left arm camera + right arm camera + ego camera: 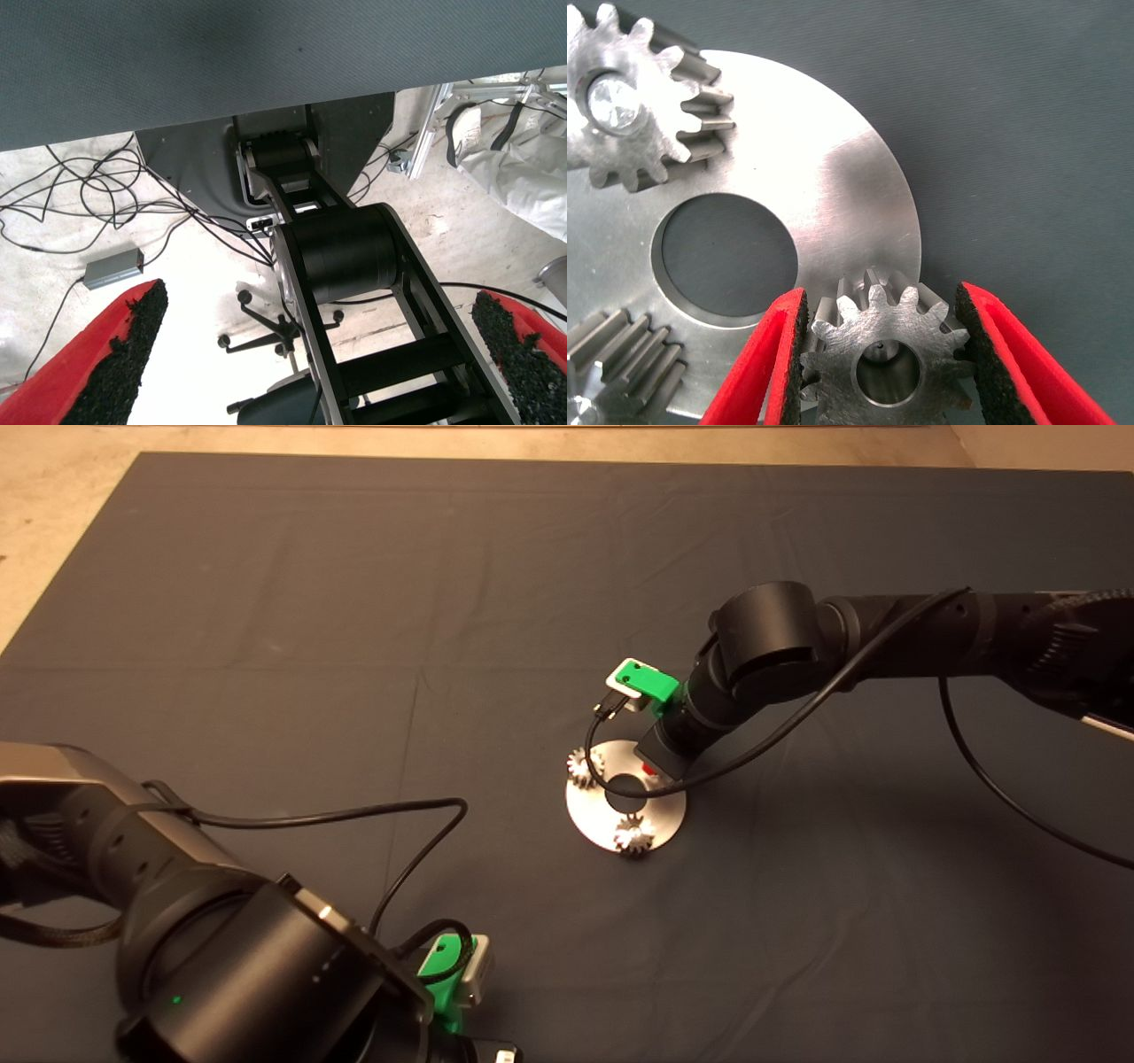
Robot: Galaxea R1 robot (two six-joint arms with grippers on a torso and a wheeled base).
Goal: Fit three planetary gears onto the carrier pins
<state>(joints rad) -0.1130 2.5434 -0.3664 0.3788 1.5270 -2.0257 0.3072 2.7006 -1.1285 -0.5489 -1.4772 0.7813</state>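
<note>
Your work surface is a dark mat (372, 646), creased in shallow folds, with pale bare floor (62, 514) showing along its far and left edges. The round plate (595, 815) lies flat on the mat right of centre, its large centre hole uncovered. Two gears already sit on pins: one (585, 766) at the plate's far-left rim, with the bright pin end (613, 100) showing through its bore, and one (635, 834) at the near rim. Your right gripper (881, 354) stands over the plate's right side, its fingers (772, 363) bracketing the third gear (881, 359); both pads press on the teeth, so you hold it between them. That gear rests over the plate's edge, and a pin tip shows inside its bore, low and off-centre; whether it is fully seated cannot be told. In the head view the right arm and its cable (771, 735) hide this gear and most of the gripper. Your left gripper (310, 354) waits at the mat's lower left edge, fingers (115, 363) wide apart, nothing between them. Its wrist view shows the mat's edge, the robot's own black frame (354, 266), loose cables (97, 190) and a small grey box (113, 267) on the floor, and a chair base.
</note>
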